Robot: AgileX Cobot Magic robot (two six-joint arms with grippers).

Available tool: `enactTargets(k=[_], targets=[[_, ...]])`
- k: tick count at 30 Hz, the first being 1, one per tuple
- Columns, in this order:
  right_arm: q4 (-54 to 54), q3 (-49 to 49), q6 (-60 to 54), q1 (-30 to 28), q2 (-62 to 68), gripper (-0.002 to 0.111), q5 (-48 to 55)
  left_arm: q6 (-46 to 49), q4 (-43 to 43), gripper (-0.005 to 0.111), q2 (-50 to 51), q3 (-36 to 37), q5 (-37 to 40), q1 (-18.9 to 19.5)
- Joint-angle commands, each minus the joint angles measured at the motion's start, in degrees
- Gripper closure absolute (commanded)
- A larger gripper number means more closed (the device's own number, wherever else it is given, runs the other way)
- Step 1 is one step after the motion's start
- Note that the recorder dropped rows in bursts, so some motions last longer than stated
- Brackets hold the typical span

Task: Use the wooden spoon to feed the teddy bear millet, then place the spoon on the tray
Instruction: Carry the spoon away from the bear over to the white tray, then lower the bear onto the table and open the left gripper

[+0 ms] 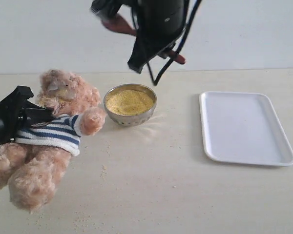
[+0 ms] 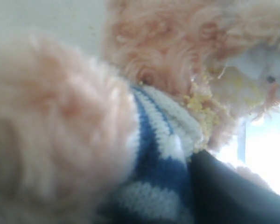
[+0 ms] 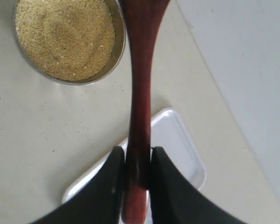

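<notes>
My arm (image 1: 158, 24) hides most of the spoon (image 1: 118, 24) from outside; its bowl runs off my right wrist view's edge. Blurred bear (image 2: 60, 140) fur crowds my left wrist view.

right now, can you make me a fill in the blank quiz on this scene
1. The right pincer holds the slim dark reddish-brown wooden spoon by its ____.
2. The flat white rectangular plastic tray holds ____.
3. The fluffy light-brown teddy bear wears a shirt striped navy and ____.
4. The fine yellow millet fills a small round shiny ____ bowl.
Missing words: handle; nothing; white; metal.
</notes>
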Motion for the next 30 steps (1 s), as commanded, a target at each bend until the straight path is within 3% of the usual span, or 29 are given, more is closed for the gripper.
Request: enactTargets(k=[1,5,12,23,30], targets=[[12.18,-0.29,-1.08,-9.35,-5.55,0.108,0.36,2.26,-0.84,0.102,-0.37,-0.31,0.15,-0.01],[15.72,4.97,-1.08,-15.97,-10.78,0.108,0.36,2.73,-0.84,0.102,-0.37,-0.31,-0.13,-0.01],[18.24,31.18,-0.50,-24.19,-17.98,0.108,-4.87,7.01,-0.84,0.102,-0.37,-0.59,-2.21,-0.01],[25.68,48.76,-3.27,-24.80,-18.48,0.108,-20.85,10.03,-0.84,0.102,-0.03,-0.73,-1.45,-0.01],[26.63,50.26,-3.70,-24.80,-18.62,0.108,-24.32,10.40,-0.84,0.102,4.83,-0.82,-0.95,-0.01]])
